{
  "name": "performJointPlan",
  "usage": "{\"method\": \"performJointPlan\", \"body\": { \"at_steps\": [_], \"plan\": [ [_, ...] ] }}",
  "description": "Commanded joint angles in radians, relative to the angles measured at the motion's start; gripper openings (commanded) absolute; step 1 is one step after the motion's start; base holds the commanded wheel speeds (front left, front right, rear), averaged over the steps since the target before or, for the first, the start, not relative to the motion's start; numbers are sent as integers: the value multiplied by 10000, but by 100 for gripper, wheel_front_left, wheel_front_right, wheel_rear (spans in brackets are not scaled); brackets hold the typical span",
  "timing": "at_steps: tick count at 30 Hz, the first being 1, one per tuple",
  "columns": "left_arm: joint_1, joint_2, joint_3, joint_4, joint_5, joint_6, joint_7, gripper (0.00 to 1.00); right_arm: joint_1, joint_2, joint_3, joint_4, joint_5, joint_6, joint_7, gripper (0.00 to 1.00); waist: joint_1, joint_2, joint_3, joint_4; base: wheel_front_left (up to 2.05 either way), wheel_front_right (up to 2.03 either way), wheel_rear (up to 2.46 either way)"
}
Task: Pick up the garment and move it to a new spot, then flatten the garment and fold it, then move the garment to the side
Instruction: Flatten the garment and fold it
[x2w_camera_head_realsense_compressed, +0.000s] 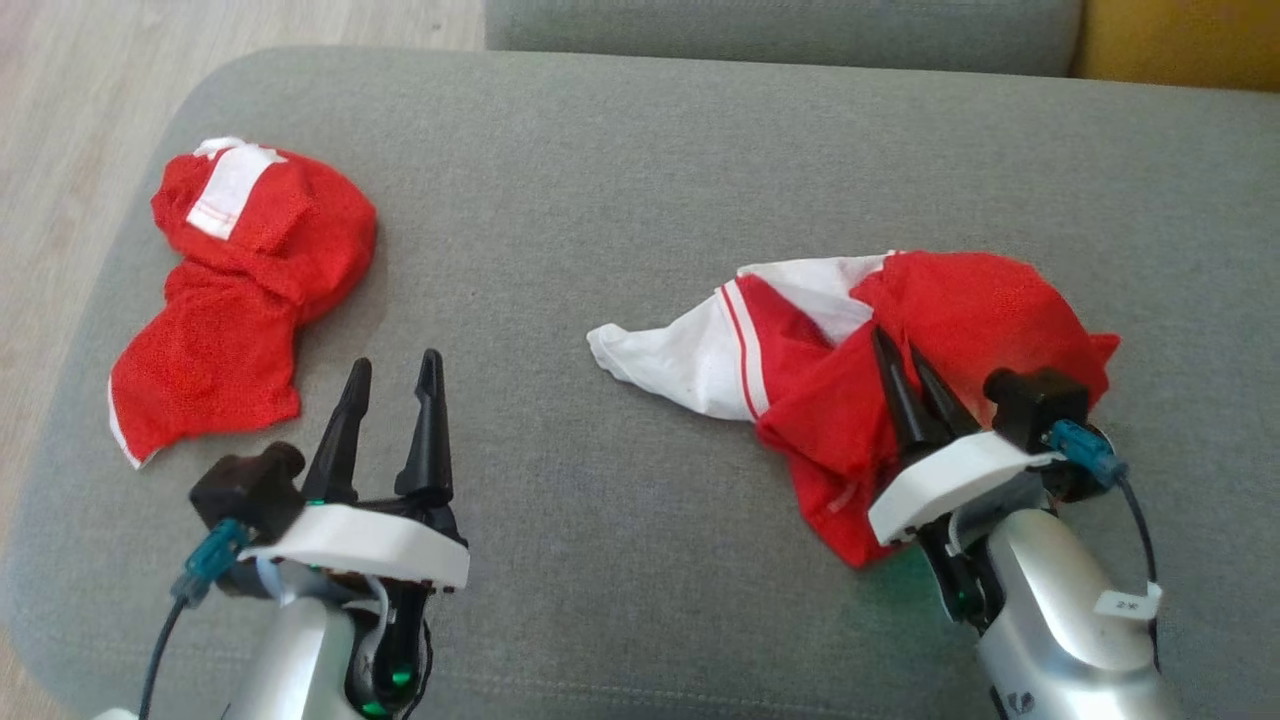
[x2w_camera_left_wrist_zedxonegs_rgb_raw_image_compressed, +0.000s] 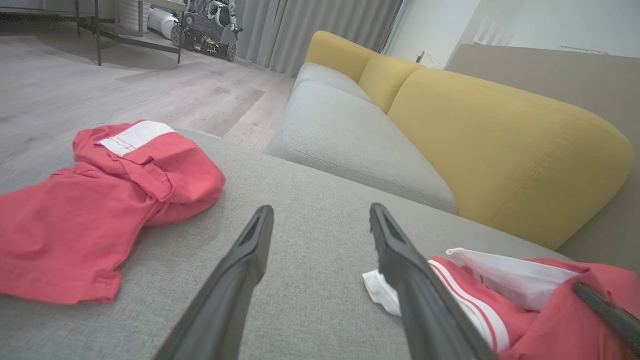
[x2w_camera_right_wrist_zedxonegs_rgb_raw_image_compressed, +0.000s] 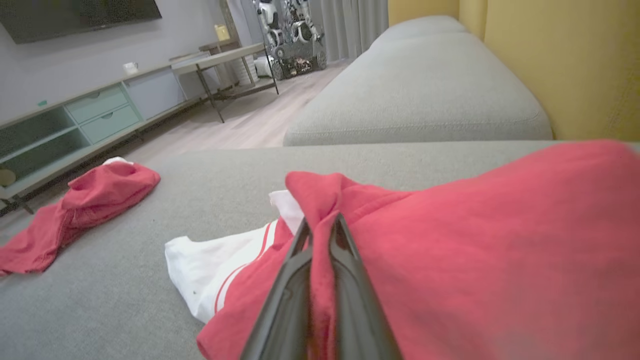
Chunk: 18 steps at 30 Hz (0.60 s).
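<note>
A crumpled red and white garment (x2w_camera_head_realsense_compressed: 960, 290) lies on the right of the grey cushion (x2w_camera_head_realsense_compressed: 620, 160). My right gripper (x2w_camera_head_realsense_compressed: 898, 345) is shut on a raised fold of its red cloth; the right wrist view shows that fold pinched between the fingers of the gripper (x2w_camera_right_wrist_zedxonegs_rgb_raw_image_compressed: 321, 222). The garment (x2w_camera_right_wrist_zedxonegs_rgb_raw_image_compressed: 475, 240) bulks up to the right of the fingers, with its white part to their left. My left gripper (x2w_camera_head_realsense_compressed: 396, 362) hovers open over bare cushion, holding nothing. Seen from the left wrist, this gripper (x2w_camera_left_wrist_zedxonegs_rgb_raw_image_compressed: 321, 210) has the garment (x2w_camera_left_wrist_zedxonegs_rgb_raw_image_compressed: 525, 310) at its lower right.
A second red and white garment (x2w_camera_head_realsense_compressed: 240, 290) lies bunched near the cushion's left edge, beyond which is wooden floor (x2w_camera_head_realsense_compressed: 60, 110). A yellow backrest (x2w_camera_left_wrist_zedxonegs_rgb_raw_image_compressed: 500, 145) rises behind the seat. Another grey seat (x2w_camera_right_wrist_zedxonegs_rgb_raw_image_compressed: 420, 100) adjoins at the far side.
</note>
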Motion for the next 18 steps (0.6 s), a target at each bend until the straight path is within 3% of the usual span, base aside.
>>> {"method": "performJointPlan", "body": {
  "at_steps": [1,12,18],
  "plan": [
    [-433,42,259,-296,-60,28,-51,100,-468,-18,293,-499,101,-7,-228,0,0,-1,-120,-117,0,0,0],
    [-344,42,-40,-239,-251,83,-51,100,-1781,-18,1102,-1319,456,-7,110,0,0,-1,-601,-139,0,0,0],
    [-33,41,-45,-231,-420,177,-51,100,-3497,-18,2237,-1860,2699,-7,317,0,0,-1,-991,89,0,0,0]
  ]
}}
